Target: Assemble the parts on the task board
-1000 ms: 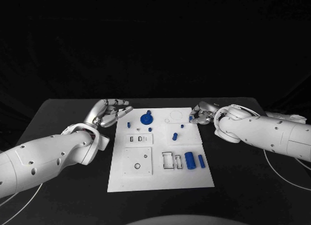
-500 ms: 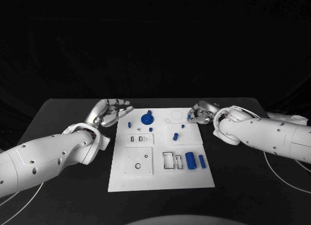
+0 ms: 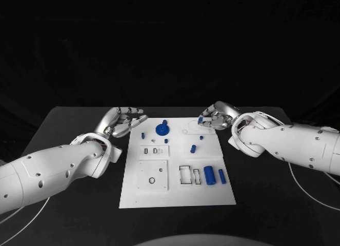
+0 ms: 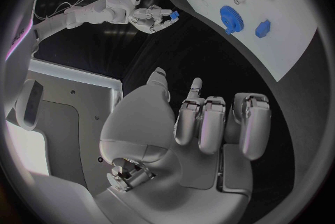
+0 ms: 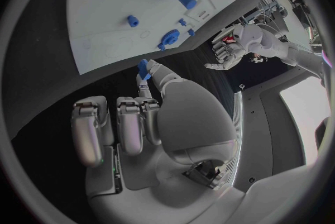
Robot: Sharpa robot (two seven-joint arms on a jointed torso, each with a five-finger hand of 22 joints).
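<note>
Two hands over black table (image 3: 74,120) | right hand (image 3: 216,117) pinches blue part (image 5: 143,68) | left hand (image 3: 123,121) mostly curled

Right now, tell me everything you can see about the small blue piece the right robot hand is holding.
The small blue piece is a short blocky part, matte like plastic. It sits pinched at the fingertips of the right robot hand, raised over the far right corner of the task board. Fingers cover most of it, so its full shape is unclear.

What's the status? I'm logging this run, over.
Right hand pinching a small blue part over the task board far edge. Left hand empty, beside the board. Blue gear seated. Nothing blocking.
</note>
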